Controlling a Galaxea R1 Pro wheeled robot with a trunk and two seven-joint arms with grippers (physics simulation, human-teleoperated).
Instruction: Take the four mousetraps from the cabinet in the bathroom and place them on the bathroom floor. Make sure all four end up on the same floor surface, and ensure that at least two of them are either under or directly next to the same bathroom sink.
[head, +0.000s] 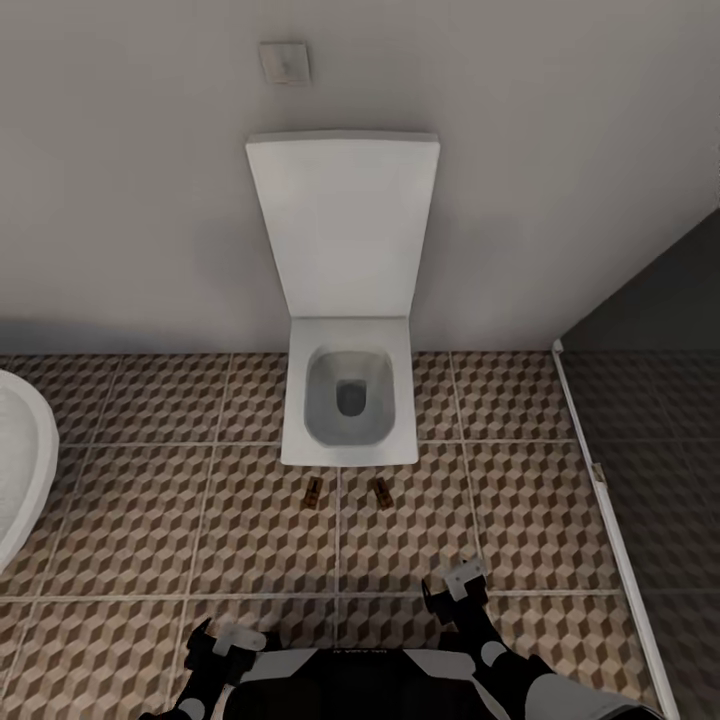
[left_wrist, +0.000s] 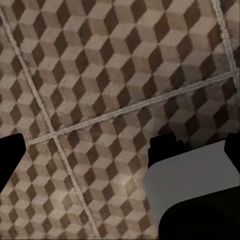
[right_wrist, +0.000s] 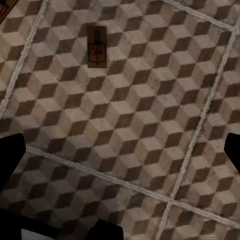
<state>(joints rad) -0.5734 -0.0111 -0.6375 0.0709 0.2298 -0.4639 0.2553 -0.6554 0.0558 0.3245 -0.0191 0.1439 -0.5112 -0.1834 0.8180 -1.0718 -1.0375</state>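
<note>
Both hands, left (head: 225, 640) and right (head: 455, 585), hang spread and empty above the bathroom floor (head: 150, 520).

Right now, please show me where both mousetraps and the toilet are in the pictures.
left mousetrap (head: 314, 492), head view, middle of its board.
right mousetrap (head: 381, 492), head view, middle of its board.
toilet (head: 300, 440), head view, bowl's rim.

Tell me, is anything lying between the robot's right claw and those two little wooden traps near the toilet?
Nothing visible. The right gripper hangs above bare patterned bathroom floor, and only open tile separates it from the two mousetraps lying just in front of the toilet. Its fingers look spread and empty in the wrist view.
</note>
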